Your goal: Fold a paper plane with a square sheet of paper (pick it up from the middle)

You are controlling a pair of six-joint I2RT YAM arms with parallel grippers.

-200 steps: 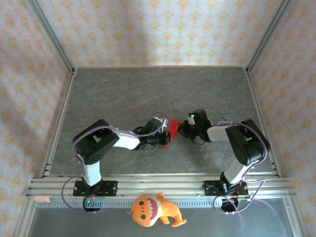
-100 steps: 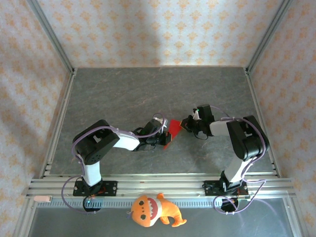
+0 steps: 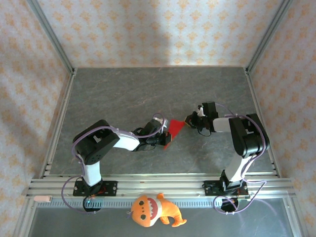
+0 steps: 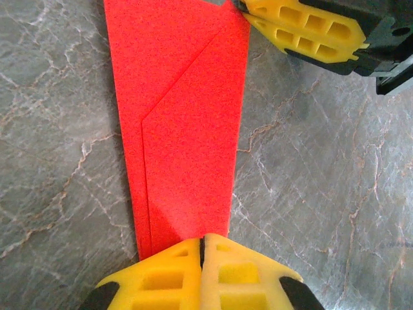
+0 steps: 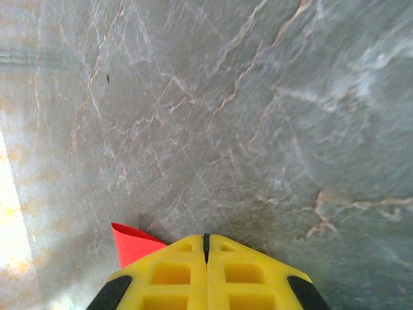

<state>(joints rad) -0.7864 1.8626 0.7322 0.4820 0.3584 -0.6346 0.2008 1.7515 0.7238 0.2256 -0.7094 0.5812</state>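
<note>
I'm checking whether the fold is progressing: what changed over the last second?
The right gripper, shut, drew back rightward, away from the left gripper, uncovering more of the creased red paper; its tips remain at the paper's far corner. Nothing was newly grasped or released. The left gripper stayed shut on the paper's near end; the plush toy did not move.

Orange plush toy (image 3: 152,211), grey marbled table (image 3: 123,94)

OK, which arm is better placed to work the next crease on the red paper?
Probably right: the right gripper, shut, sits at the far corner of the square sheet of paper, while the left gripper, shut, seems to pin its near end.
</note>
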